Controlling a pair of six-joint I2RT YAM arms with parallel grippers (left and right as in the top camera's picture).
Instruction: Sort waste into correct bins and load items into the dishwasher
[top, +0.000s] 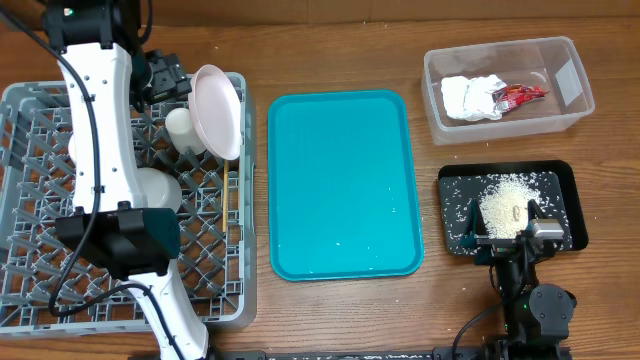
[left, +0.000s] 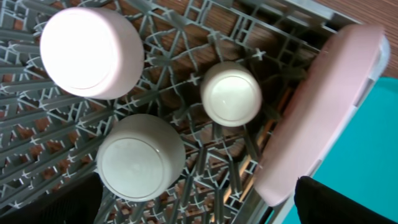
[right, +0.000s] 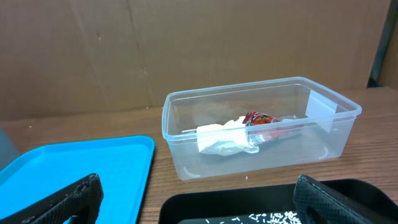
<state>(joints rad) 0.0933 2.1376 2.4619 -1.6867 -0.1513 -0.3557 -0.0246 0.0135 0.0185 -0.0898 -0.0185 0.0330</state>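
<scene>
A: Where are the dishes?
B: In the grey rack (top: 30, 110): pink plate (top: 218, 110) on edge at its right wall, bowl (left: 140, 158) and cup (left: 231, 93) on the grid, my left claw (left: 198, 183) spread apart above them.
A: And the waste?
B: The clear tub (top: 520, 122) holds napkin (top: 465, 98) and red wrapper (top: 520, 95); black tray (top: 560, 180) holds the rice (top: 505, 200), my right claw (right: 198, 186) near it, fingers apart

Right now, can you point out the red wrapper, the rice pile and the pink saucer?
red wrapper (right: 261, 119), right wrist view, its shiny middle.
rice pile (top: 500, 197), overhead view, centre of the heap.
pink saucer (left: 323, 112), left wrist view, middle of its face.
</scene>
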